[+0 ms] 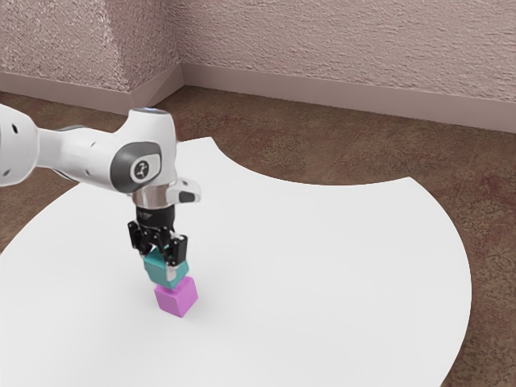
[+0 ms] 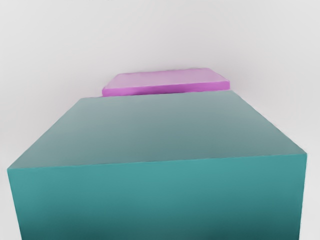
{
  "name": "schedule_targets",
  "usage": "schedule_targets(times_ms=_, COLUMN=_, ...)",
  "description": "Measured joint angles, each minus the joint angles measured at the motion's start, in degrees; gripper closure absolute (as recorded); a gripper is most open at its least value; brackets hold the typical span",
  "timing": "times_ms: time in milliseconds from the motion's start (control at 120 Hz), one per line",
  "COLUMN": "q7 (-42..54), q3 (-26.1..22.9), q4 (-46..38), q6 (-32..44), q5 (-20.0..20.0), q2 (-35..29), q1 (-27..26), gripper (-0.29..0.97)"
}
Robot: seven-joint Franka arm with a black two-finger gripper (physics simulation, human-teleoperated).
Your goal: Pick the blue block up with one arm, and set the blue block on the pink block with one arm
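My tool is clamped on the blue block, a cube so no long axis. It's held off-center just above the pink block, well in from the counter edges.

Open table all round blocks; only obstacle is blue block over pink block, w/ tool clamped on blue.
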Motion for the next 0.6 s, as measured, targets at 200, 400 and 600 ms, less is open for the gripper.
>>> schedule_targets(times_ms=200, q7=1.92, q3=0.14, q4=0.17, q6=-2.37, q5=-0.75, q2=-0.02, q1=-0.81, gripper=0.32)
schedule_targets(times_ms=400, q7=2.93, q3=0.75, q4=1.21, q6=-5.23, q5=-1.25, q2=0.48, q1=-1.11, gripper=0.32)
schedule_targets(times_ms=600, q7=3.76, q3=0.78, q4=3.19, q6=-5.84, q5=-1.86, q2=2.65, q1=-1.36, gripper=0.32)
